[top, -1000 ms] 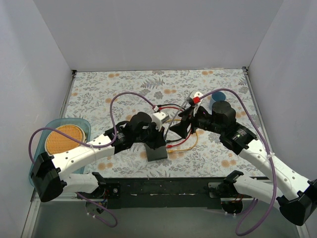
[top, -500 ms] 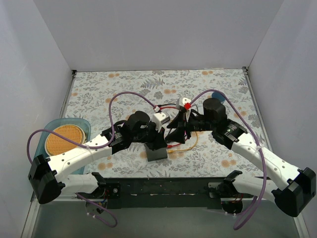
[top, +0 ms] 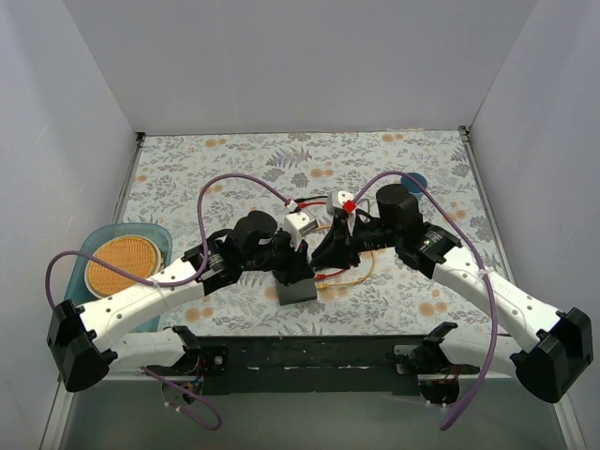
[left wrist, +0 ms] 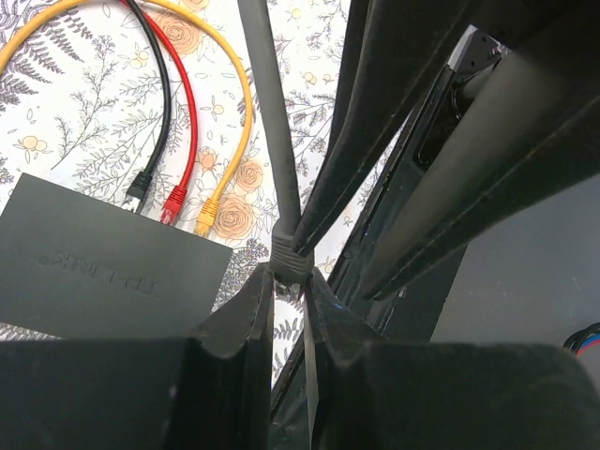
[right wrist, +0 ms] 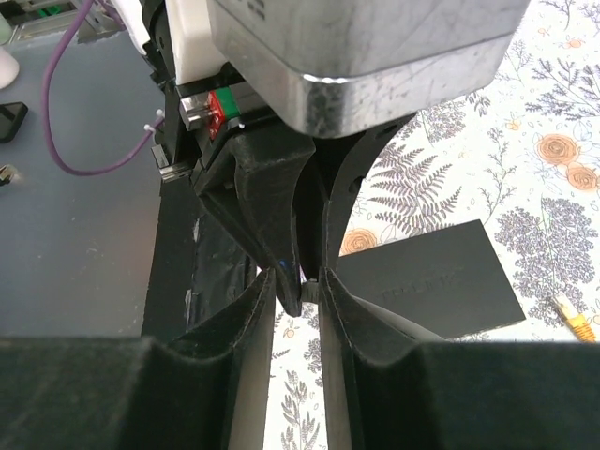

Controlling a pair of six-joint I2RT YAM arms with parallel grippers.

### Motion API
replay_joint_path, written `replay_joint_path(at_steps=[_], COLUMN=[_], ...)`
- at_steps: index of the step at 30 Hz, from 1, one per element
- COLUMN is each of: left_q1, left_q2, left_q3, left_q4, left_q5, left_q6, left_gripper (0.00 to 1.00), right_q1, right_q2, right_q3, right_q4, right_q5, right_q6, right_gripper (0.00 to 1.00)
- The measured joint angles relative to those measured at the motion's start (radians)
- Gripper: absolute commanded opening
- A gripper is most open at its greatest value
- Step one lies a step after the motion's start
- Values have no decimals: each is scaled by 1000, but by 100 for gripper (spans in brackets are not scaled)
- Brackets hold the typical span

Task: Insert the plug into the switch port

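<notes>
A: Status?
B: Not inserted. The left gripper (left wrist: 288, 279) is pressed together on the plug (left wrist: 290, 260), at the end of a grey cable (left wrist: 267, 112). The right gripper (right wrist: 300, 286) is part open at the same plug end from the other side. Only the left gripper holds it off the table, by the far side of the black box (left wrist: 94, 272).
A: Box position?
B: Flat on the floral table (top: 234, 159), centre, toward the near edge. Matte top, faint lettering. A black cable (left wrist: 159, 103), a red cable (left wrist: 192, 122) and a yellow cable (left wrist: 246, 103) end at one edge; whether they are seated cannot be told.
A: Remaining?
B: Judged: the right gripper takes over, then the plug is lined up with a free port and pushed in. The ports are hidden.
A: Plug's look?
B: Only a dark grey boot shows; the tip is hidden between the fingers.
</notes>
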Motion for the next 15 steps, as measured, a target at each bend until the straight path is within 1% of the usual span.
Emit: replay_joint_path(at_steps=[8, 11, 15], left_q1=[0, 0, -1], left_q2=[-12, -14, -35], left_q3=[0, 0, 0], left_q4=[-25, -34, -56], left_q5=[-1, -5, -27], left_q6=[4, 5, 6], left_gripper=[0, 1, 3], right_q1=[19, 33, 53], right_q2=[35, 50, 60], right_q3=[27, 37, 49], right_q4=[-27, -39, -45], right_q5=[-12, 2, 36], right_q6=[-41, -57, -62], right_gripper=[26, 23, 22])
